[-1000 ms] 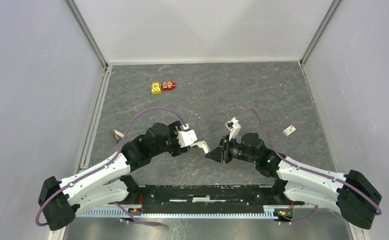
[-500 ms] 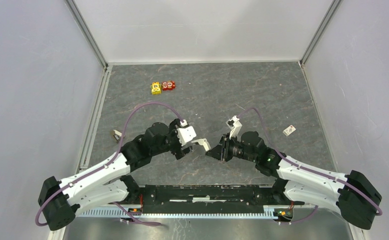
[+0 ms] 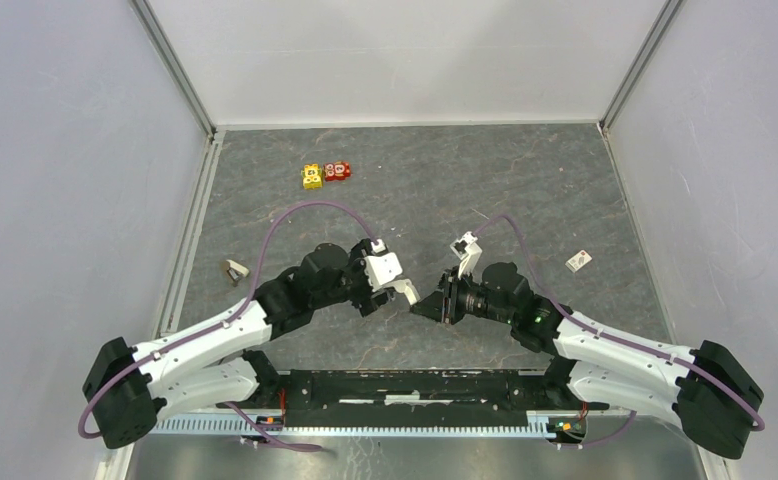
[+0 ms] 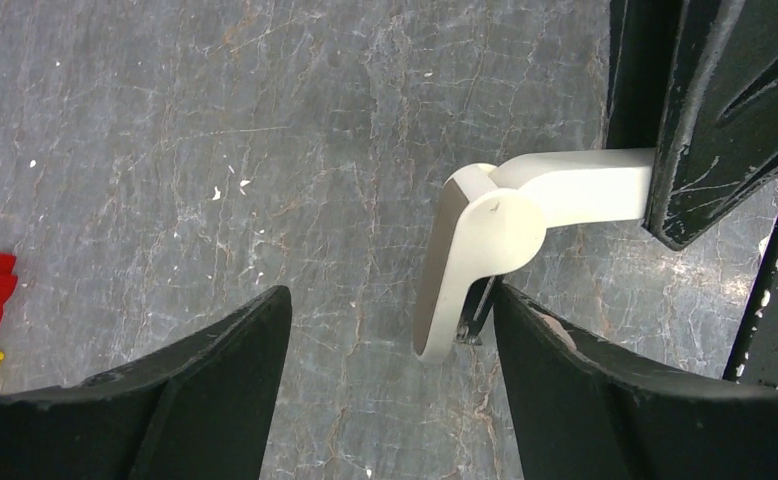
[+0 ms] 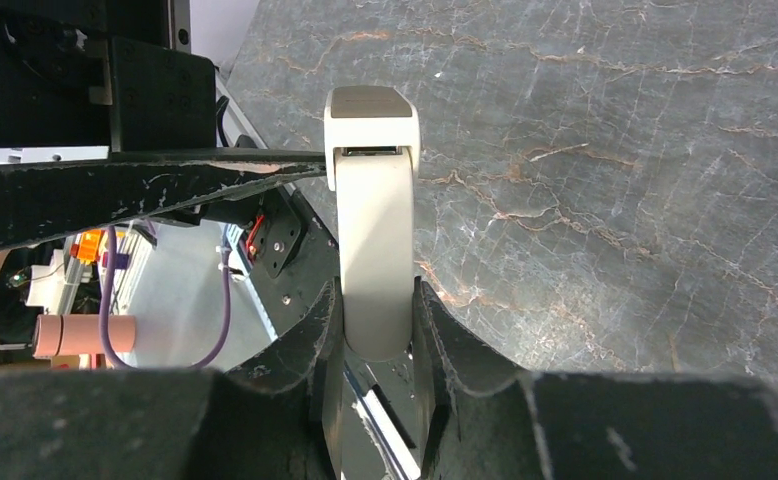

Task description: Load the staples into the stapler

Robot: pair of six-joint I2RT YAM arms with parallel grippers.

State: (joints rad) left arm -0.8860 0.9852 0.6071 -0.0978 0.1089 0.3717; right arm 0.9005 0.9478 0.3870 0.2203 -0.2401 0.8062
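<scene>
Blocks [image 3: 325,173] well beyond stapler [image 3: 404,292]

The top view looks steeply down over the whole counter [image 3: 525,180]. Each wrist view peers closely past its own jaws; both share the stapler [image 4: 485,240] between them.

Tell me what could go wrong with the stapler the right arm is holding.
The right gripper pinches the stapler only at one end, so a push could twist it loose. The left gripper is open with one finger beside the swung-out half; closing off-centre might knock it rather than grasp it.
</scene>
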